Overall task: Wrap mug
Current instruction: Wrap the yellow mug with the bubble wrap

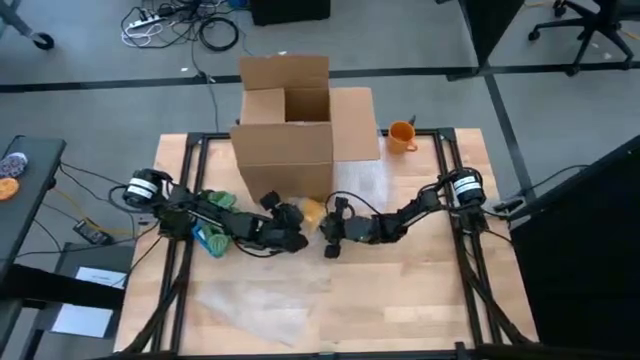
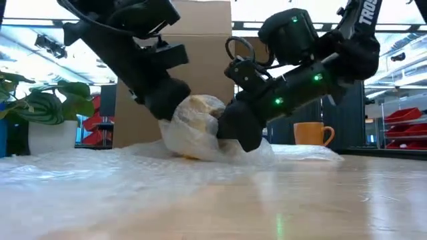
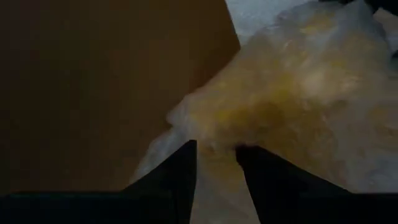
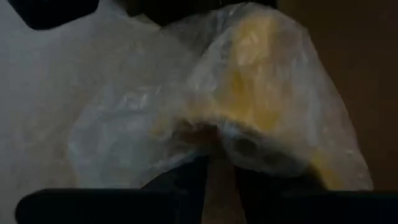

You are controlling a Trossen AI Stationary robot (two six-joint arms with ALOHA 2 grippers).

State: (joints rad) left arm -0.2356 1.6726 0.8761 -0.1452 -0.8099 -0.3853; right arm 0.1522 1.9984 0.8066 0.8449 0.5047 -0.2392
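A yellow mug (image 1: 312, 211) lies bundled in clear bubble wrap (image 2: 197, 128) on the table, just in front of the cardboard box (image 1: 285, 125). My left gripper (image 1: 296, 228) comes at the bundle from the table's left and is shut on the wrap. My right gripper (image 1: 335, 228) comes from the right and is shut on the wrap too. The mug shows only as a yellow shape through the wrap (image 4: 261, 81). A second, orange mug (image 1: 402, 135) stands bare to the right of the box. My left gripper pinches a loose edge of the bubble wrap (image 3: 217, 163) between its two fingers, at the bundle's left side. The fingers slant down from the table's left. The bundle rests on the table. My right gripper pinches the bubble wrap (image 4: 214, 165) between its two fingers, low on the bundle's right side. It slants down from the table's right. The wrap lies draped over the mug, and the bundle sits on the table (image 2: 220, 155).
A loose sheet of bubble wrap (image 1: 255, 300) lies near the table's front edge, and another (image 1: 375, 185) lies right of the box. A green and blue object (image 1: 212, 238) lies under the left arm. The box stands close behind both grippers.
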